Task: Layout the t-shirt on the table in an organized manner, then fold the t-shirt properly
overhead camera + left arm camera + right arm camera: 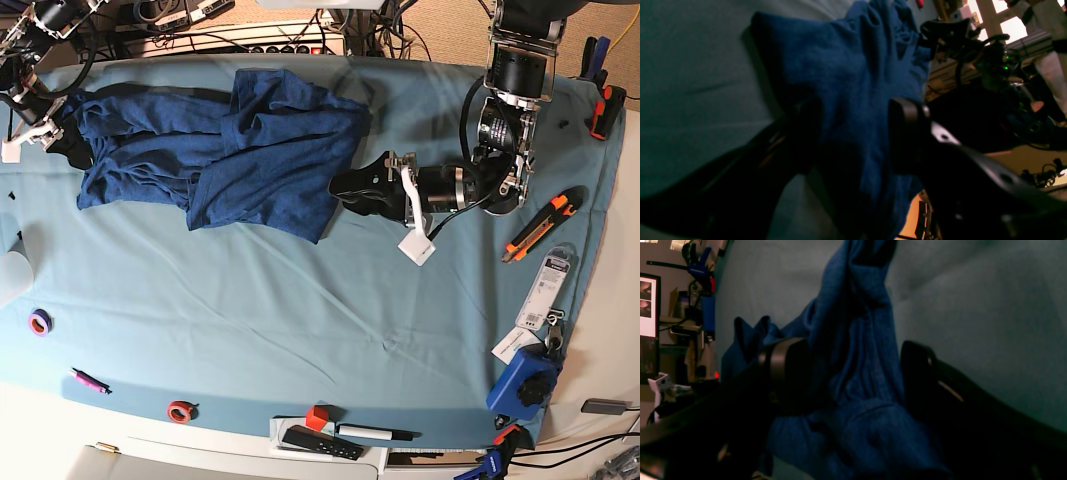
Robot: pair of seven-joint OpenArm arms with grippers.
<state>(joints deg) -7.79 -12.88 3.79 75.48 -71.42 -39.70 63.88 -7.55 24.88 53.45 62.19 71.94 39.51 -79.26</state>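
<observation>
The dark navy t-shirt [250,150] lies crumpled and partly doubled over at the back left of the teal-covered table [300,310]. My left gripper [348,190] reaches sideways onto the shirt's right edge. In the left wrist view its jaws [853,133] stand apart with shirt cloth [846,73] running between them. My right gripper [55,135] sits at the shirt's far left end. In the right wrist view its jaws [853,373] stand wide open around a bunched ridge of the shirt [857,340], with the table [973,323] behind.
A white tag [417,248] is fixed to the left gripper. An orange box cutter [540,228], a packaged item [545,290] and a blue clamp [522,385] line the right side. Tape rolls [40,322] [181,410], a pink marker [88,380], a red cube [318,417] and a remote [320,442] sit along the front.
</observation>
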